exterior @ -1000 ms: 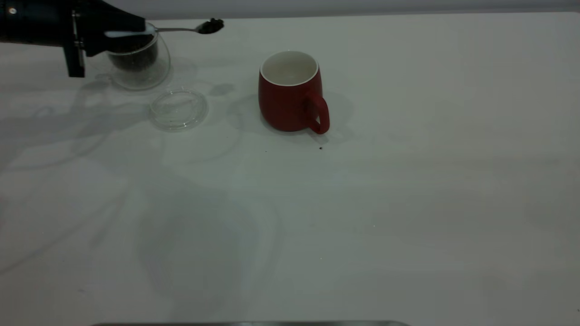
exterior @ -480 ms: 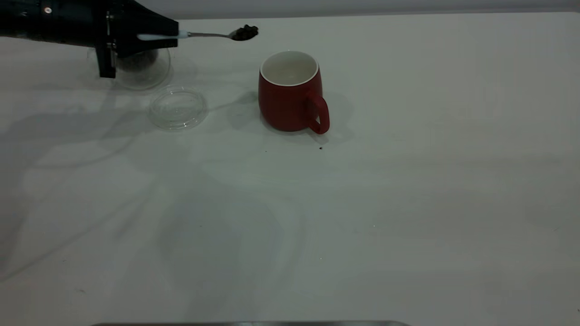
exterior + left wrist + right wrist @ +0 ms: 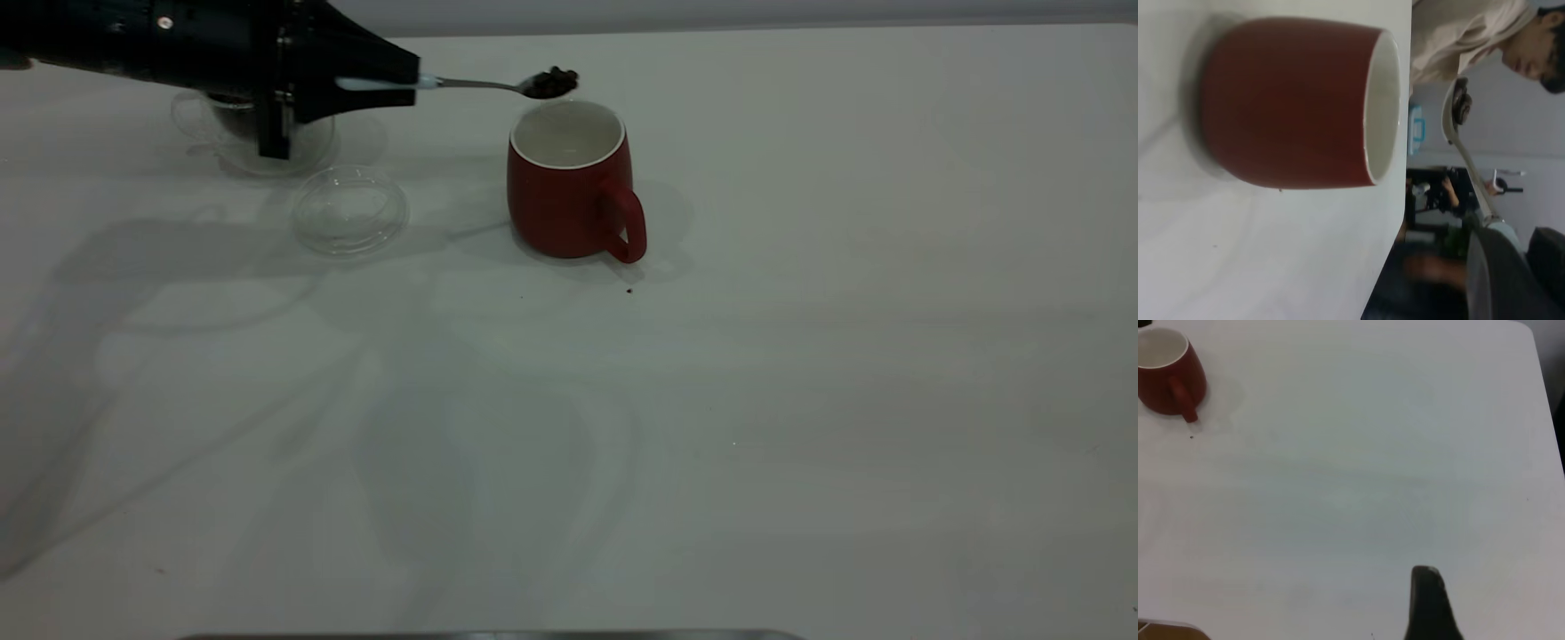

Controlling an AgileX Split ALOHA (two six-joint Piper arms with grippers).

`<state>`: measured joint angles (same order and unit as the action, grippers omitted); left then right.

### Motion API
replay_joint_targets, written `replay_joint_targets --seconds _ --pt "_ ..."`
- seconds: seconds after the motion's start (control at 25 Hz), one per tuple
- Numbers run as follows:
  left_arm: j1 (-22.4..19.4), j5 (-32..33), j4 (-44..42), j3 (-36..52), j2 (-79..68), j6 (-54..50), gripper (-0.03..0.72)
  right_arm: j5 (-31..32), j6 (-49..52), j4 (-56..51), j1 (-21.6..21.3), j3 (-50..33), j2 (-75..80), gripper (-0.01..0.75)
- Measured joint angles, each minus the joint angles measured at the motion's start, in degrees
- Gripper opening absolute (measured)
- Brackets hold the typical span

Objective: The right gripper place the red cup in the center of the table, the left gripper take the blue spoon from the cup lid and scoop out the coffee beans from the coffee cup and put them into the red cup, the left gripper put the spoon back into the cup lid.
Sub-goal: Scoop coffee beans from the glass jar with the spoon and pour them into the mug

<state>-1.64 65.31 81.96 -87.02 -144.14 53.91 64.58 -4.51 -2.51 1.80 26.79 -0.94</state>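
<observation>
The red cup [image 3: 569,182] stands upright near the middle of the table [image 3: 800,373], its handle toward the front. My left gripper [image 3: 404,83] is shut on the blue spoon [image 3: 471,84] by its pale handle and holds it level. The spoon's bowl carries coffee beans [image 3: 553,81] just above the cup's far rim. The clear coffee cup [image 3: 313,142] stands behind the gripper, mostly hidden. The empty cup lid [image 3: 349,212] lies in front of it. The left wrist view shows the red cup [image 3: 1291,110] and the loaded spoon [image 3: 1459,117] close together. My right gripper [image 3: 1428,607] hovers over bare table, far from the cup [image 3: 1168,377].
A tiny dark speck [image 3: 629,290] lies on the table just in front of the red cup's handle. A person [image 3: 1511,47] stands beyond the table's far side in the left wrist view. A metal edge [image 3: 489,635] runs along the table's front.
My left gripper has carried the loaded spoon to the right, from above the coffee cup to above the red cup's far rim. The cups and lid have not moved.
</observation>
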Motion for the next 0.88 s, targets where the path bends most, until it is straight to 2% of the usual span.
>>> replay_joint_targets --seconds 0.44,0.88 --pt "1.8 -8.69 0.0 0.0 0.0 6.02 0.114 0.0 0.0 0.0 0.0 0.0 0.0 0.52" --pt "3.46 -12.35 0.05 0.0 0.0 20.97 0.114 0.0 0.0 0.0 0.0 0.0 0.0 0.52"
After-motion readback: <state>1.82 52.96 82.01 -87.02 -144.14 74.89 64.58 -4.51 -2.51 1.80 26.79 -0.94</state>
